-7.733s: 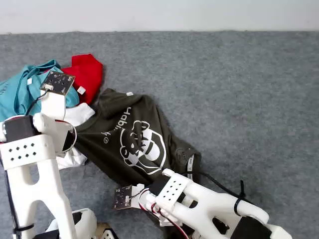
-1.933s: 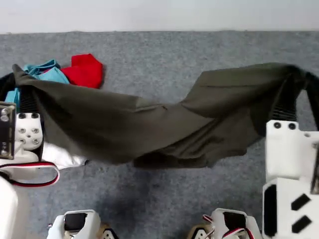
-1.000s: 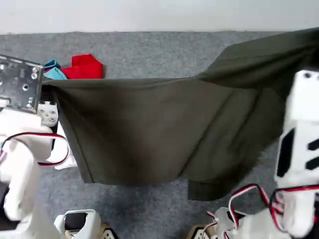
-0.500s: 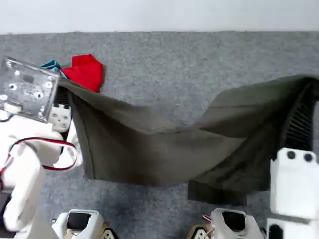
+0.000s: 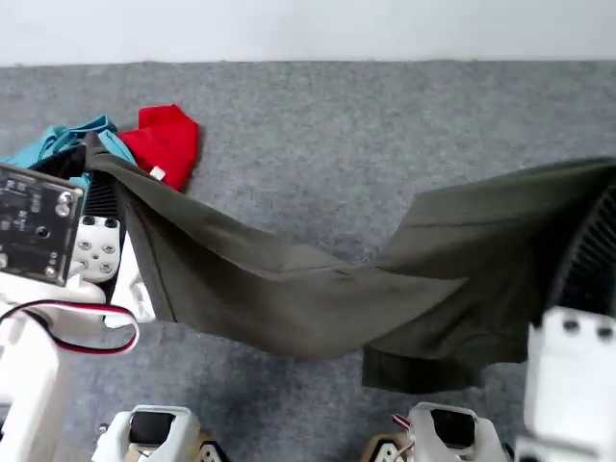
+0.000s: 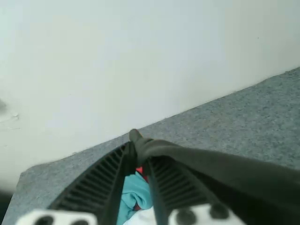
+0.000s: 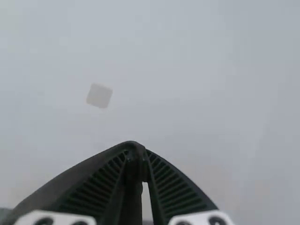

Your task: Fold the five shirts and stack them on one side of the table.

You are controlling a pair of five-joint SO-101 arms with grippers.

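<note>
An olive shirt (image 5: 318, 289) hangs in the air between the two arms, sagging in the middle over the grey table, its lower hem drooping toward the front right. My left gripper (image 5: 91, 159) is shut on its left corner; the left wrist view shows the ribbed jaws (image 6: 136, 145) pinching olive fabric (image 6: 225, 164). At the right edge my right gripper (image 5: 604, 192) is shut on the other corner; in the right wrist view its jaws (image 7: 135, 154) clamp a thin fold of olive cloth (image 7: 93, 171) against a pale wall.
A red shirt (image 5: 166, 138) and a teal shirt (image 5: 53, 144) lie crumpled at the back left, with a white shirt (image 5: 137, 289) beside the left arm. The teal shirt (image 6: 133, 199) also lies below the left jaws. Bare grey carpet (image 5: 366, 135) covers the back middle and right.
The shirt was stretched wide and high a second ago; it has since dropped and sags. The left arm has shifted left and lower, the right end has sunk slightly.
</note>
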